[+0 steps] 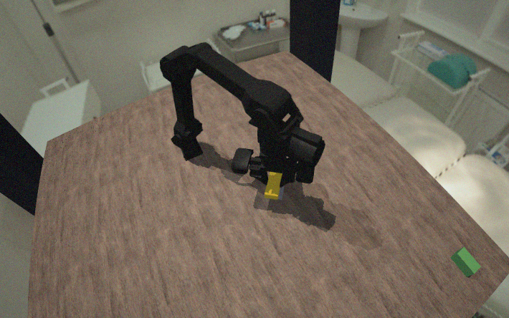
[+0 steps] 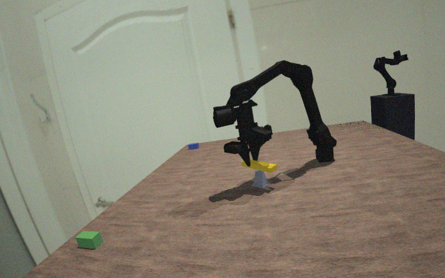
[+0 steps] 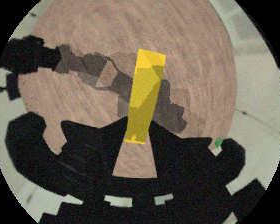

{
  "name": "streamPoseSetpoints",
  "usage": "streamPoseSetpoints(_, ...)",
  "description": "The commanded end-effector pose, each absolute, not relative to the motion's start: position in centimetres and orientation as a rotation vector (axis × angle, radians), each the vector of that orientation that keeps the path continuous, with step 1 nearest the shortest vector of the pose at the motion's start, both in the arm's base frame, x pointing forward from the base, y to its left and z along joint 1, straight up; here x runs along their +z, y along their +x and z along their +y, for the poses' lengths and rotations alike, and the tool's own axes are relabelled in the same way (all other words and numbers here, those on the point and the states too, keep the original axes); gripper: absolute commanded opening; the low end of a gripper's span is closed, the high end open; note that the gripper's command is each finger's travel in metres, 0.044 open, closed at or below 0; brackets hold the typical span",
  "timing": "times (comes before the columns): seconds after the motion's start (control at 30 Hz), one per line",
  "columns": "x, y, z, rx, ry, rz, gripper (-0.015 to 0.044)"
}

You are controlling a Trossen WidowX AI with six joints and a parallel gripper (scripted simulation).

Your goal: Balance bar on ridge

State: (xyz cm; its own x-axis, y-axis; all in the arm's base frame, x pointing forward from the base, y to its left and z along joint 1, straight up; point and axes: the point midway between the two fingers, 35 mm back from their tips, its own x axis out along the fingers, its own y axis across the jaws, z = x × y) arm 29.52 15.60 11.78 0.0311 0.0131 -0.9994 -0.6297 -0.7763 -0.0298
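Observation:
The yellow bar point(image 1: 273, 185) point(image 2: 267, 166) point(image 3: 145, 95) is off the table, lying roughly flat between my fingers. My gripper point(image 2: 252, 163) point(image 3: 138, 120) is shut on it, pointing down, off the bar's middle toward its far end in the exterior view. The pale blue-grey ridge point(image 1: 281, 193) point(image 2: 260, 180) stands on the table under the bar, near the middle of its length. The ridge's narrow top is right at the bar's underside; whether they touch I cannot tell. In the wrist view the ridge is partly hidden.
A green block point(image 1: 465, 262) point(image 2: 88, 240) lies near a table corner, far from the ridge. A blue block point(image 2: 193, 146) lies by the far table edge in the exterior view. Another arm stands on a dark pedestal point(image 2: 392, 114) beyond the table.

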Motion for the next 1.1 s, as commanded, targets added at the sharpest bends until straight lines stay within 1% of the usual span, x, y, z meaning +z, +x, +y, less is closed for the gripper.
streamPoseSetpoints(0.0, 11.72, 29.53, 15.66, 1.797, -1.843, 0.619, 0.0)
streamPoseSetpoints(1.07, 11.45, 29.52, 15.66, 1.797, -1.843, 0.619, 0.0)
